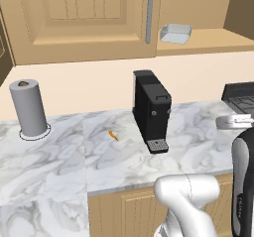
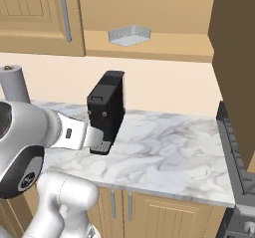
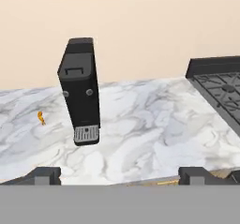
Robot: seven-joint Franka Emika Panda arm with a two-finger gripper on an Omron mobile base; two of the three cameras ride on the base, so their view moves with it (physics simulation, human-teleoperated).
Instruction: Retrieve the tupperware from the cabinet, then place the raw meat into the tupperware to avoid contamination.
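The tupperware (image 1: pixel 175 33) (image 2: pixel 129 35) rests on the exposed shelf of the tan cabinet (image 1: pixel 84 18) (image 2: pixel 35 13), high above the counter, just right of a door with a silver bar handle (image 1: pixel 150 13). The raw meat (image 1: pixel 113 135) (image 3: pixel 41 118), a tiny orange sliver, lies on the marble counter (image 1: pixel 59 151) left of the black coffee machine. My gripper (image 3: pixel 123 176) is open with nothing between its widely spread fingertips (image 3: pixel 44 175). It hangs in front of the counter edge, facing the coffee machine, well below the tupperware.
A black coffee machine (image 1: pixel 151 111) (image 2: pixel 106 111) (image 3: pixel 80 89) stands mid-counter. A grey paper-towel roll (image 1: pixel 29 107) (image 2: pixel 14 82) stands at the left. A dark stove (image 1: pixel 240 99) (image 3: pixel 220 85) borders the counter's right. An open tan door panel (image 2: pixel 234 58) hangs at the right.
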